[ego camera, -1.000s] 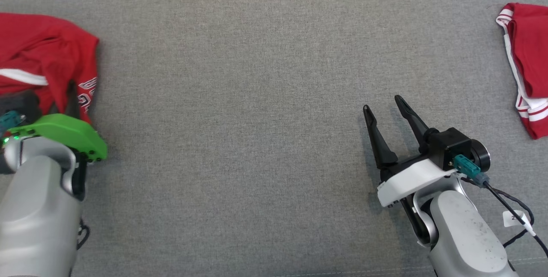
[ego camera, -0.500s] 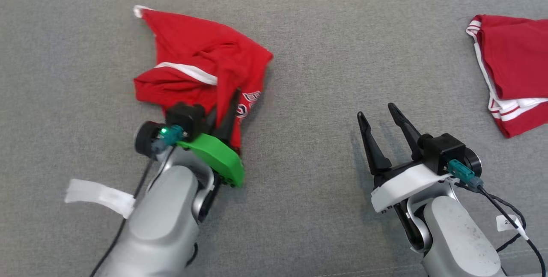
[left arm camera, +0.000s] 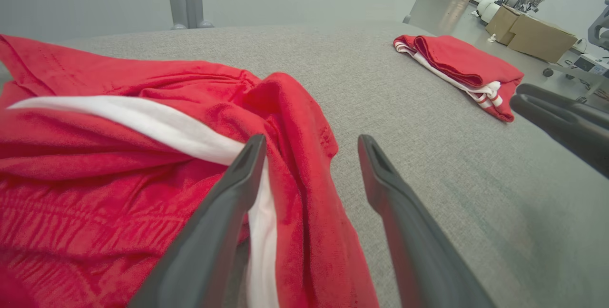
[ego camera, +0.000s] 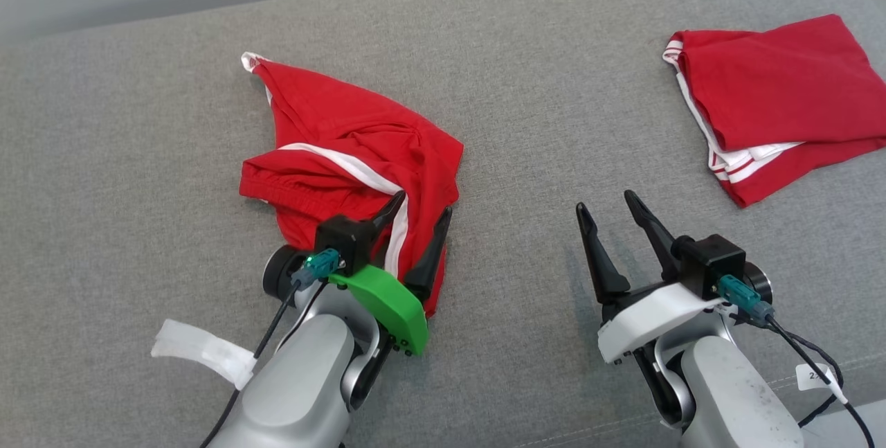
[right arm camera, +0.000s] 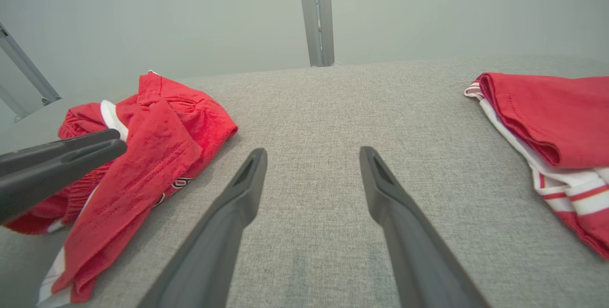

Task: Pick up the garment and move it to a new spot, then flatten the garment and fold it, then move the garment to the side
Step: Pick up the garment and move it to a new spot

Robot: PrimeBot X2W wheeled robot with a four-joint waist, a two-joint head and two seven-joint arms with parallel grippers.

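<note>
Risks snagging crumpled red white-striped jersey garment [ego camera: 346,129] on spread-open left gripper [ego camera: 421,211] straddling its fold; right gripper [ego camera: 605,201] spread, empty.

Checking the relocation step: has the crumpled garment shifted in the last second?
Yes. The garment has moved right, ending much closer to the folded red clothing, though the camera also shifted.

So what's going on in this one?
A two-armed robot is handling a crumpled red garment that lies on a grey padded surface. Its left gripper is open over the garment's near edge, fingers apart, not clamped on it. The right gripper is open too, over bare surface, holding nothing. A second garment, also red, lies folded at the far right. The crumpled one is not yet flattened or folded.
</note>
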